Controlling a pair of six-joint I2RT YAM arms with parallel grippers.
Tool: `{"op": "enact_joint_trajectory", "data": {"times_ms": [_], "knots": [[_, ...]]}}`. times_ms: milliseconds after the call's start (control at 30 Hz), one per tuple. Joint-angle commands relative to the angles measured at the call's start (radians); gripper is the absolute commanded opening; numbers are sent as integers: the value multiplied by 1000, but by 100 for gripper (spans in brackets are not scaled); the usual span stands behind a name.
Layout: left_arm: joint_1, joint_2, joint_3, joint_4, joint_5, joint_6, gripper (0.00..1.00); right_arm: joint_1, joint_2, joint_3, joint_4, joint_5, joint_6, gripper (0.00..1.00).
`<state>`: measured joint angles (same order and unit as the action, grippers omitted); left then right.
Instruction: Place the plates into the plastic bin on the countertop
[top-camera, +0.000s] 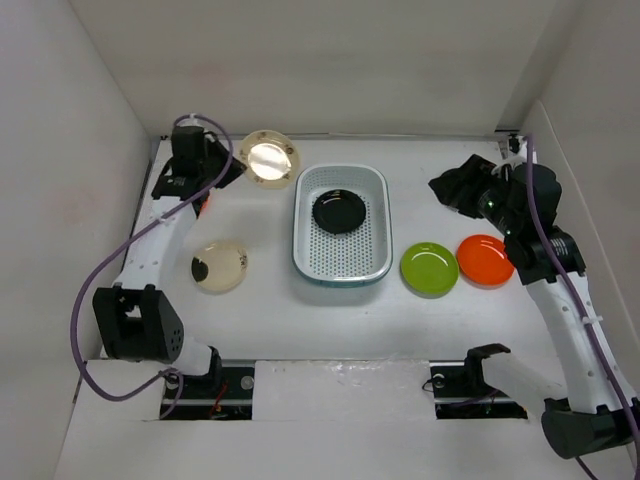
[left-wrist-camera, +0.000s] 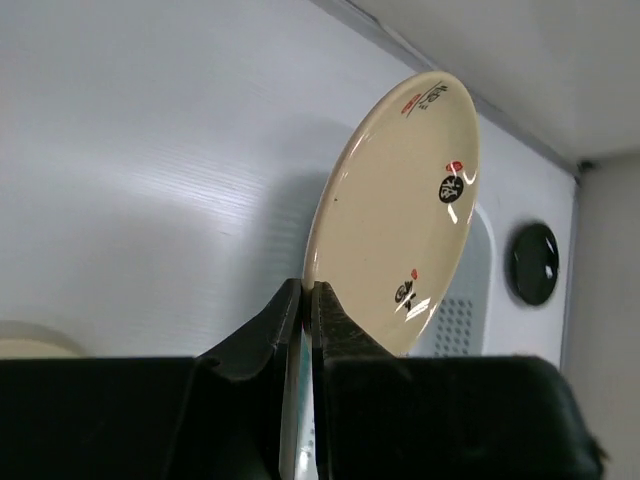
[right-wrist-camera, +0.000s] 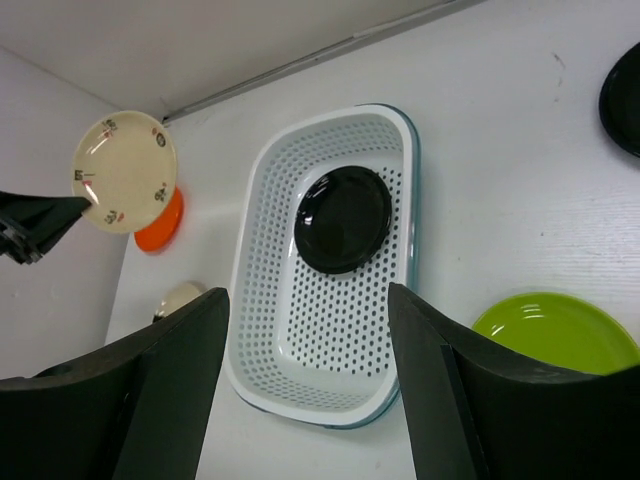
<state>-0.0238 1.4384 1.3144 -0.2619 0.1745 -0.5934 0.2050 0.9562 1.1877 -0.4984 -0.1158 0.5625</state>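
My left gripper (top-camera: 228, 168) is shut on the rim of a cream plate (top-camera: 268, 156) and holds it raised, left of the bin's far corner. In the left wrist view the fingers (left-wrist-camera: 308, 292) pinch that plate (left-wrist-camera: 400, 230) on edge. The white plastic bin (top-camera: 302, 235) holds a black plate (top-camera: 338, 211). A second cream plate (top-camera: 219, 265) lies left of the bin. A green plate (top-camera: 429, 268) and an orange plate (top-camera: 485, 260) lie to its right. My right gripper (top-camera: 452, 188) is open and empty, raised right of the bin; its view (right-wrist-camera: 305, 292) looks down on the bin (right-wrist-camera: 262, 200).
White walls close in the countertop (top-camera: 330, 320) on three sides. Another black plate (left-wrist-camera: 530, 262) lies beyond the bin on the far right, under my right arm. A round orange thing (right-wrist-camera: 160, 228) shows below the held plate in the right wrist view.
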Motion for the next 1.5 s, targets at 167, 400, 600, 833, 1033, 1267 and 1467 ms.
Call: {"op": "enact_joint_trajectory", "data": {"times_ms": [167, 400, 600, 833, 1033, 1267, 1467], "knots": [[-269, 145, 78, 98, 122, 23, 0, -131, -30, -95, 30, -8, 47, 71], [-329, 310, 91, 136, 140, -12, 0, -205, -125, -266, 41, 30, 125, 77], [-329, 396, 126, 155, 186, -22, 3, -205, -201, -385, 41, -21, 125, 77], [-329, 421, 126, 165, 217, -22, 47, -196, -332, -453, -35, -38, 146, 80], [-329, 323, 105, 185, 238, -31, 100, -196, -343, -454, -178, 21, 241, 84], [-347, 165, 105, 142, 145, 7, 100, -187, -439, -605, -230, 82, 453, 82], [-347, 77, 158, 46, 74, 27, 100, -187, -371, -684, -164, 137, 488, 81]]}}
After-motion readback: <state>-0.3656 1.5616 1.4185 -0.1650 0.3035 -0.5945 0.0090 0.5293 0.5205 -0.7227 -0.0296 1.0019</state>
